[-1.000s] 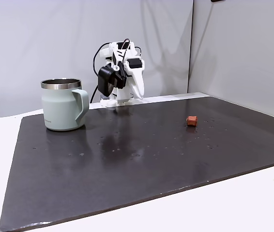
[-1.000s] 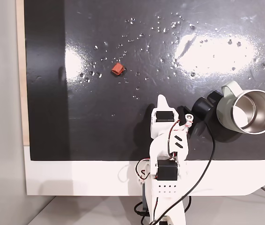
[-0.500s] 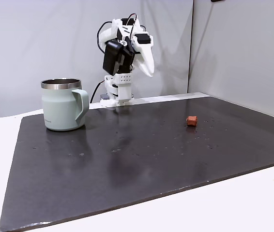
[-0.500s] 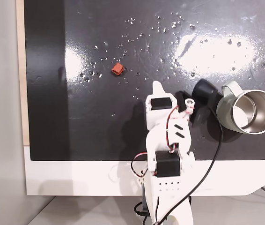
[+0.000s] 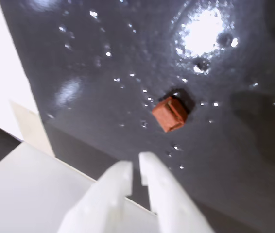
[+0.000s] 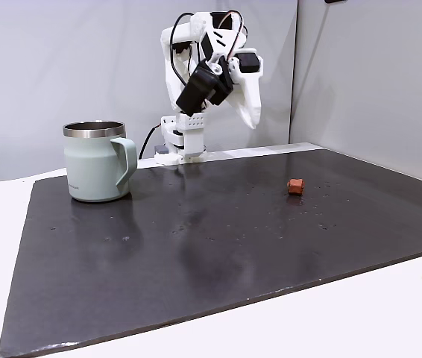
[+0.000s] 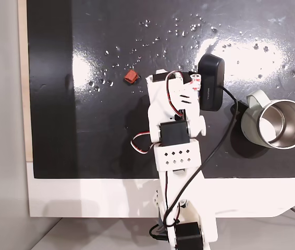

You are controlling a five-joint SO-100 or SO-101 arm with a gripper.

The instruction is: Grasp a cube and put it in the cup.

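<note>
Compared with half a second ago, the arm is seen raised higher and swung out over the dark mat [image 6: 196,246], so that the gripper [image 6: 254,119] is now held well above the surface and pointed down toward the side where the cube [image 6: 295,186] lies. Cube and cup [image 6: 95,160] are found in the same places as before: the cube on the mat, well apart from the cup, which stands upright near the mat's far left corner in the side-on fixed view.

In the wrist view the two white fingers [image 5: 162,182] are seen nearly together, with only a narrow slit between them and nothing held; the cube [image 5: 170,113] is shown just beyond their tips, flat on the wet-speckled mat [image 5: 128,58]. The steel inside of the cup [image 7: 278,124] is revealed by the top-down fixed view, where the cube [image 7: 131,76] lies just left of the arm's tip.
</note>
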